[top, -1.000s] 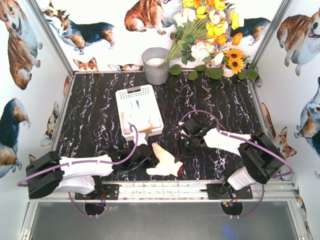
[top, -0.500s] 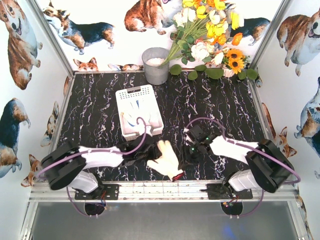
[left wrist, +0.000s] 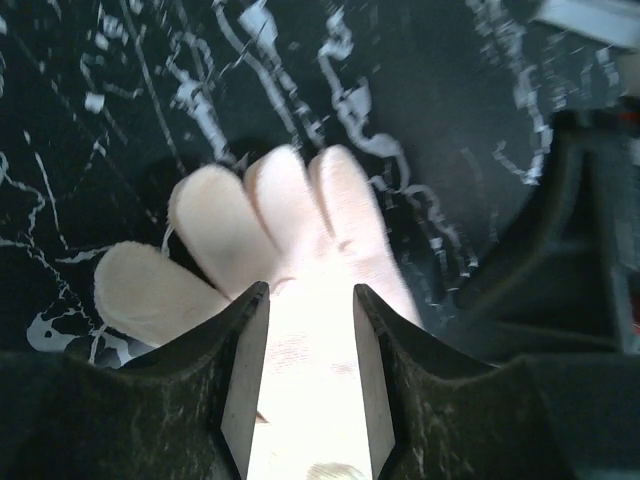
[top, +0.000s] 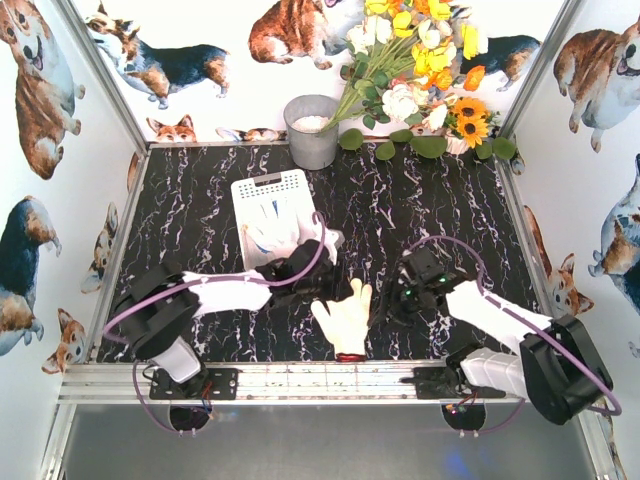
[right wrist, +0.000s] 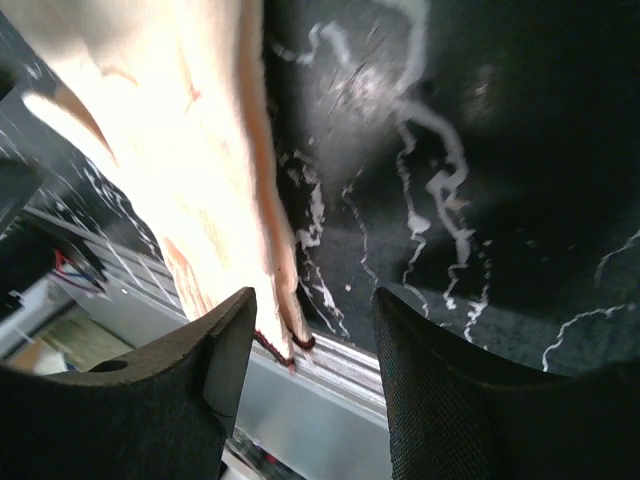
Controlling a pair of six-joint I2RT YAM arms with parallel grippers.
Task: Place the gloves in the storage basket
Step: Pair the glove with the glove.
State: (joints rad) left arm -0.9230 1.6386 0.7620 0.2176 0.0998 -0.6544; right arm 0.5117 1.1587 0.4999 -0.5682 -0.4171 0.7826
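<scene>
A beige fabric glove (top: 345, 318) lies flat on the table (top: 190, 220). Its plump rounded fingers fan toward the far side, and a thin red trim marks the cuff at the table's near edge. It sits near the white perforated plastic basket (top: 268, 186), which holds soft white knit gloves (top: 275, 232). The left pincer (top: 318, 283) hangs over the glove, jaws partly spread, pinching nothing. The right pincer (top: 402, 297), spread and empty, stands beside it. Better to pinch the limp palm squarely, lift clear of the rim, then release.
</scene>
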